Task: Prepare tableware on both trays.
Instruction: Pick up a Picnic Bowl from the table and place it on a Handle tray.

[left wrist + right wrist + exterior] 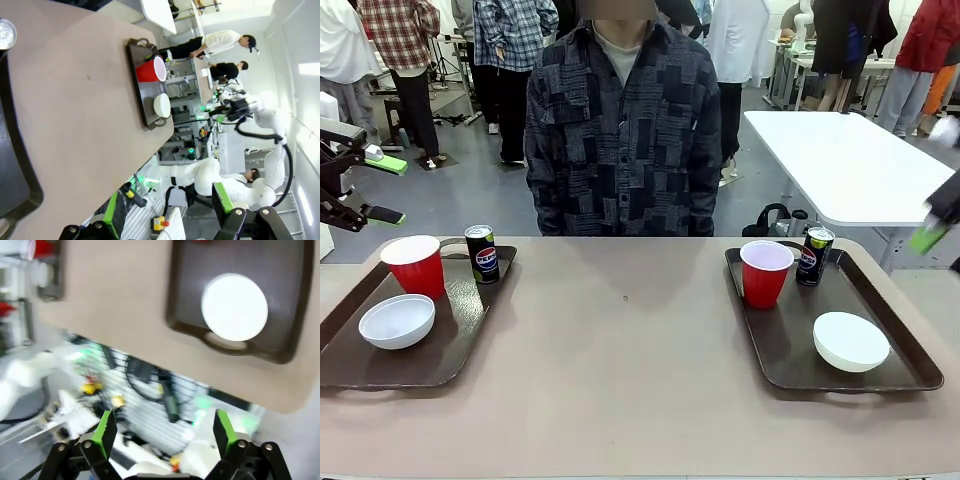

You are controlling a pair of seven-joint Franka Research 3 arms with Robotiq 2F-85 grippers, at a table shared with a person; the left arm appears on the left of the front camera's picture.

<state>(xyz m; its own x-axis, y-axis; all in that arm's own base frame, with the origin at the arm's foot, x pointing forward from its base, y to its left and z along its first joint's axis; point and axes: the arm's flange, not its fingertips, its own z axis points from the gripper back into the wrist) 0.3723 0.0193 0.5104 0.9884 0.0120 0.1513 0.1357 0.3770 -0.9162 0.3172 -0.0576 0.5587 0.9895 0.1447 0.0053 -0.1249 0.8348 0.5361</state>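
Counter (640, 380) first, tan and taking up most of the front view, with a person's patterned shirt (623, 130) standing at the far edge. Left tray (430, 355) is cut off at the picture's left side and carries a red cup (415, 265), a white bowl (397, 321) and a soda can (481, 253). Right tray (790, 350) has its own red cup (765, 272), bowl (851, 341) and can (814, 255). Left hand (360, 185) hangs off the counter's left edge, fingers spread, gripping nothing. Right hand (162, 432) is blurry, pads wide apart and empty, hovering off the counter's near edge with the right tray's bowl ahead of it.
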